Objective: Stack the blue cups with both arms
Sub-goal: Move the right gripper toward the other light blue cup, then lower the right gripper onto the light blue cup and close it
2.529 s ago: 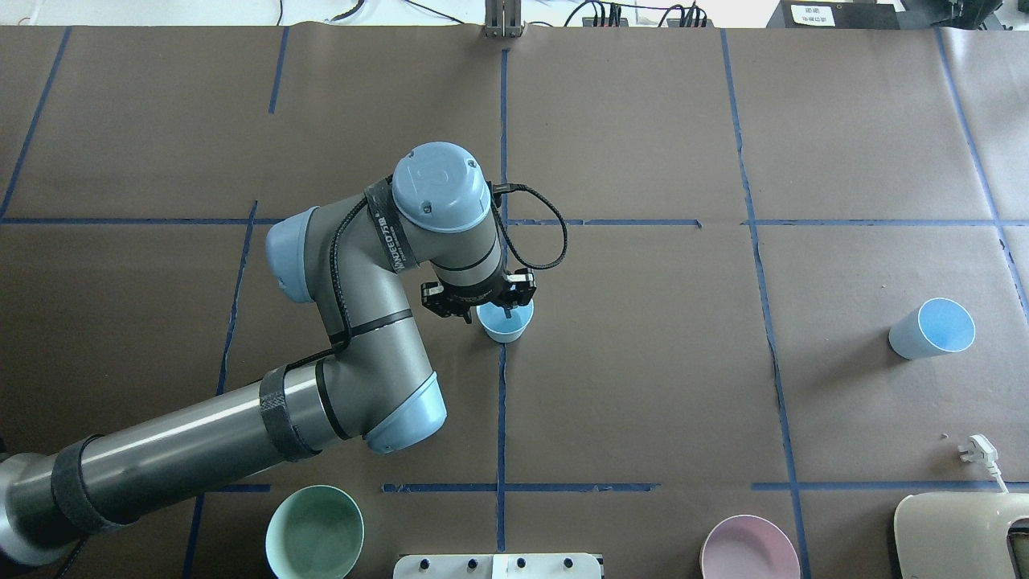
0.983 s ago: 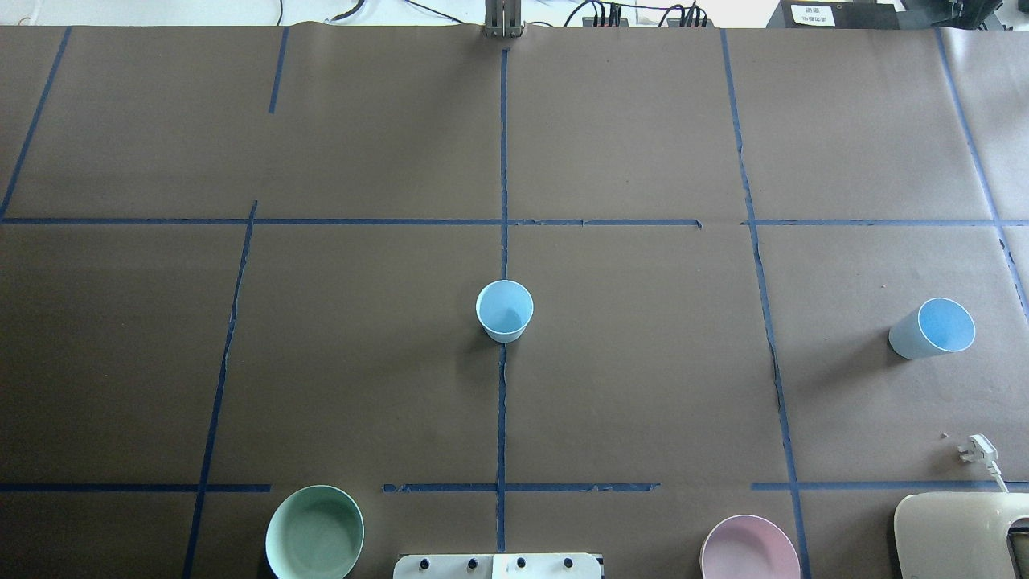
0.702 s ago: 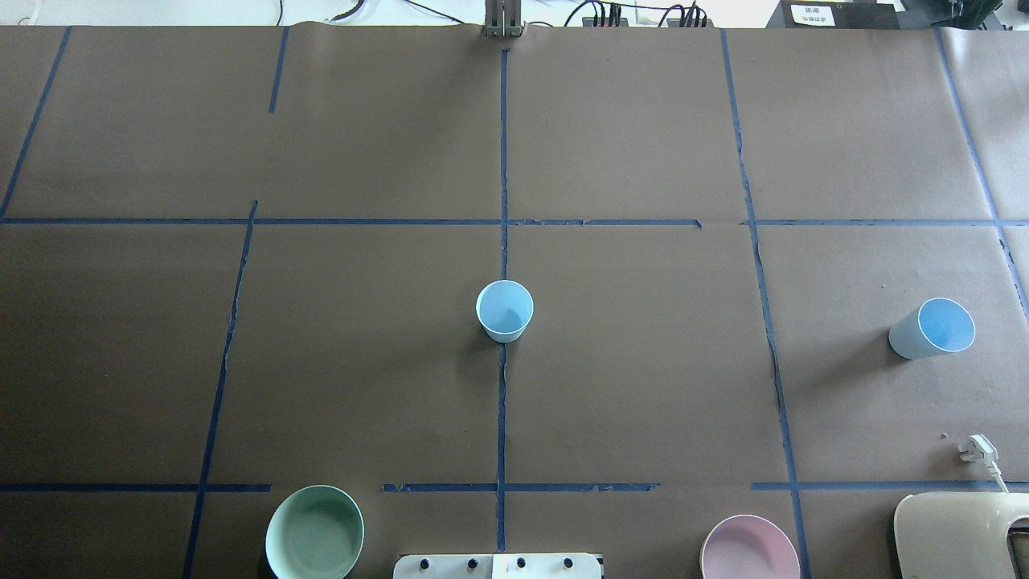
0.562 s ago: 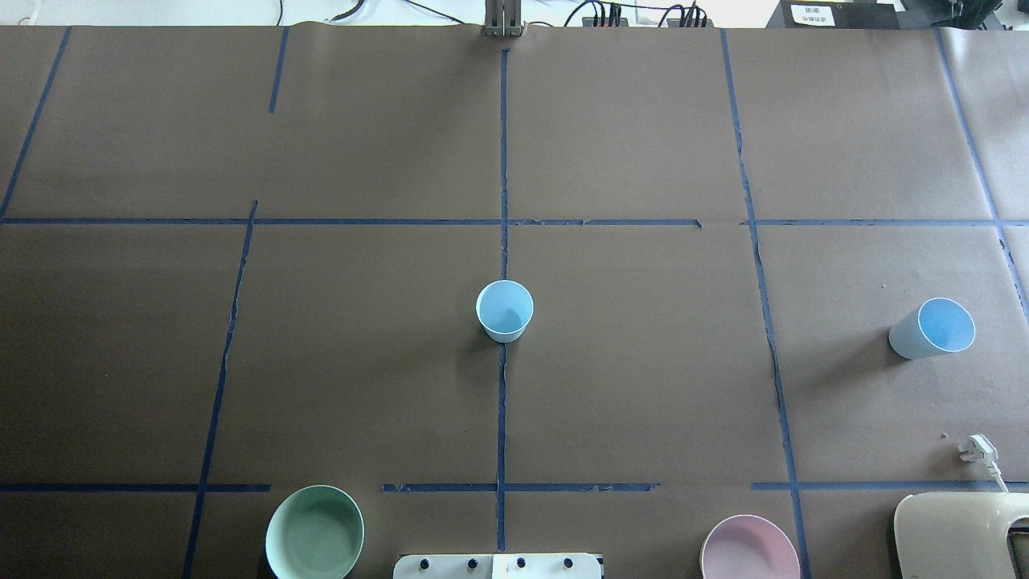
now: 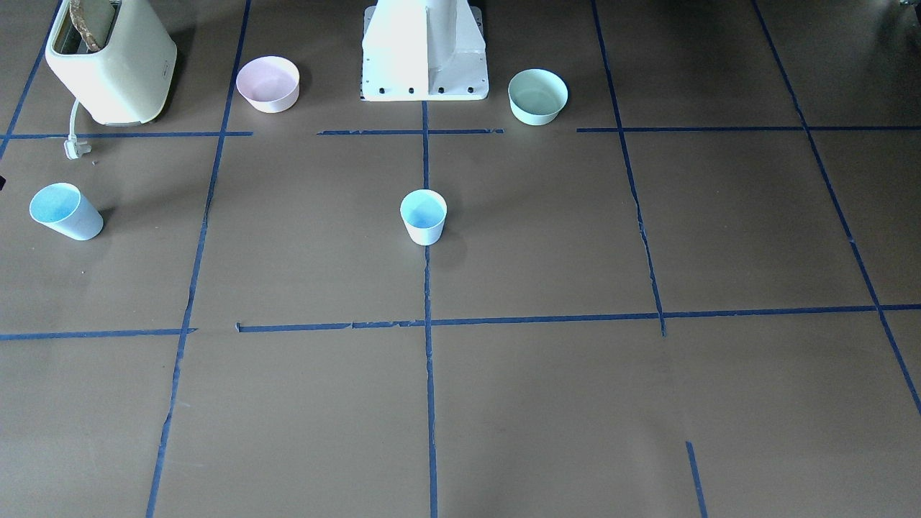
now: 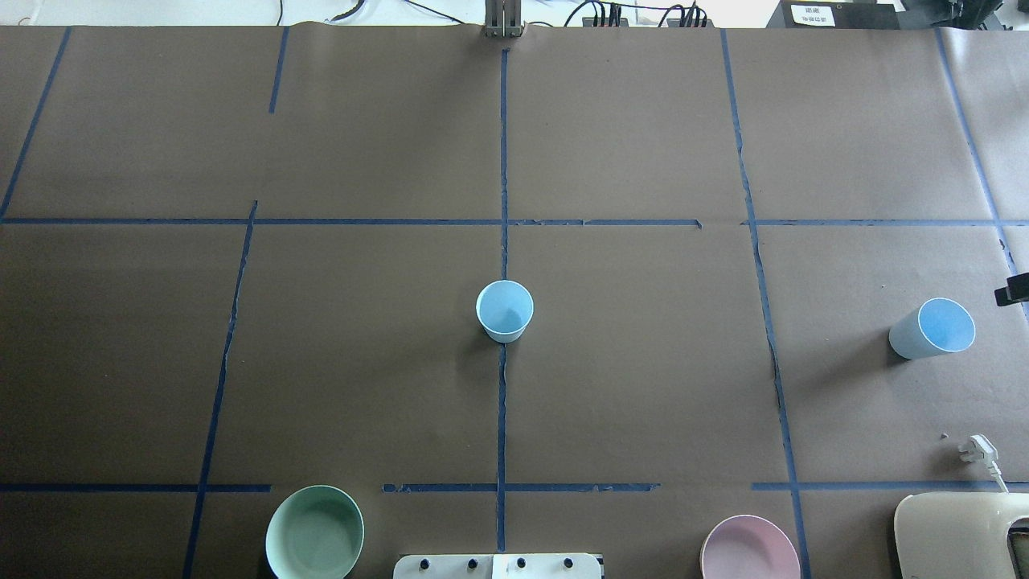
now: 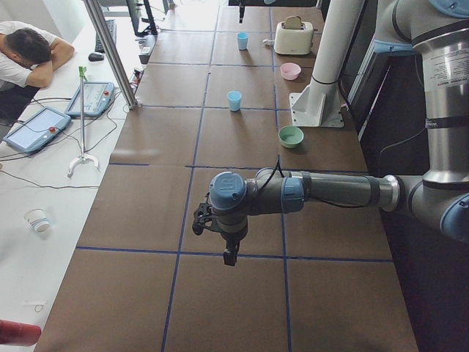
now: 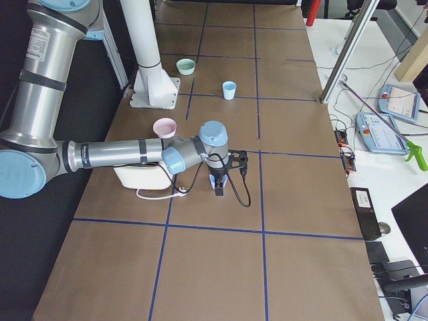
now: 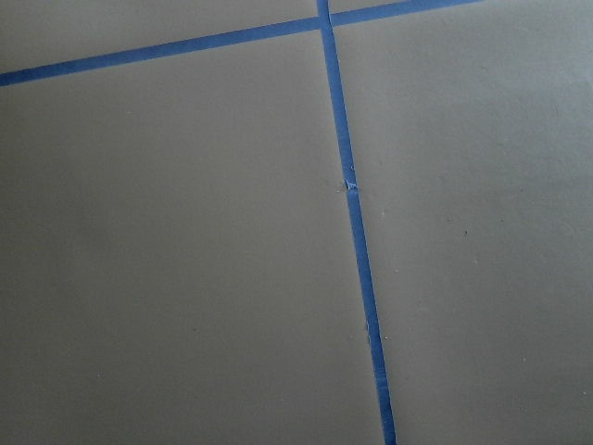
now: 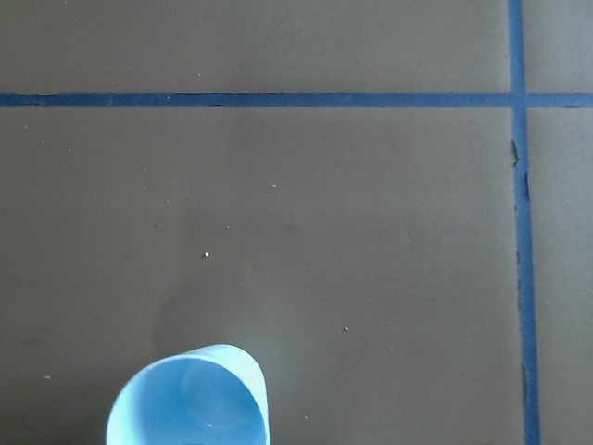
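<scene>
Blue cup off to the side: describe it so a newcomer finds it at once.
Start at the cream toaster on the robot's right. Just past its white plug stands the cup. Unlike the other blue cup, it sits off the tape lines.

Table: a table (image 6: 643, 362) covered in brown paper, marked into rectangles by blue tape lines (image 6: 501, 418).
Centre: a pale-blue cup (image 6: 504, 310) stood mouth up on the middle tape line.
Right end: a second pale-blue cup (image 6: 932, 328) stood mouth up, well apart from the first.
Robot-side edge: a mint-green bowl (image 6: 314, 531) and a pink bowl (image 6: 749, 548) sat either side of the white pedestal base (image 6: 497, 566).
Right near corner: a cream toaster (image 6: 961, 535) stood there, with its white plug (image 6: 979, 450) lying on the paper near it.
</scene>
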`<state>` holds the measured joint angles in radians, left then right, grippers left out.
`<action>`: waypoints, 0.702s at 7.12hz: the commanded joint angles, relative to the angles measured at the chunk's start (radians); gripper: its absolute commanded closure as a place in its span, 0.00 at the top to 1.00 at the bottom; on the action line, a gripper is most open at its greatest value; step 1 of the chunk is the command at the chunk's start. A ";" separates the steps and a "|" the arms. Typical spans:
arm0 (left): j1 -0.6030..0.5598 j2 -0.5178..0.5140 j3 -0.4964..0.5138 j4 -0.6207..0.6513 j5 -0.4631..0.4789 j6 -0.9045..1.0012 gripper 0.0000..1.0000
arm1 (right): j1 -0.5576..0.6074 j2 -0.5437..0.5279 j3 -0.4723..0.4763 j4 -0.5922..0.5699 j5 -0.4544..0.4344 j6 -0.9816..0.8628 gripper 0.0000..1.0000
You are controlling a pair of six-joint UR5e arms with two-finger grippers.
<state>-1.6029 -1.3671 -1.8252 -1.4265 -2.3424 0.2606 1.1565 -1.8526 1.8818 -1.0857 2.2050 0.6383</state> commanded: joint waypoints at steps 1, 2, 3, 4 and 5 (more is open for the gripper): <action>0.000 0.000 -0.003 0.000 0.000 0.002 1.00 | -0.108 0.004 -0.029 0.076 -0.053 0.098 1.00; 0.000 0.000 -0.005 0.000 0.000 0.002 1.00 | -0.133 0.006 -0.056 0.076 -0.054 0.097 0.99; 0.000 0.000 -0.003 0.000 0.000 0.002 1.00 | -0.145 0.007 -0.082 0.076 -0.054 0.095 0.98; 0.000 0.000 -0.005 0.000 0.000 0.000 1.00 | -0.155 0.015 -0.101 0.078 -0.054 0.095 0.95; 0.000 0.000 -0.005 0.000 0.000 0.000 1.00 | -0.162 0.036 -0.125 0.076 -0.053 0.095 0.83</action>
<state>-1.6030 -1.3668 -1.8295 -1.4266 -2.3424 0.2613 1.0063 -1.8359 1.7861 -1.0091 2.1513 0.7330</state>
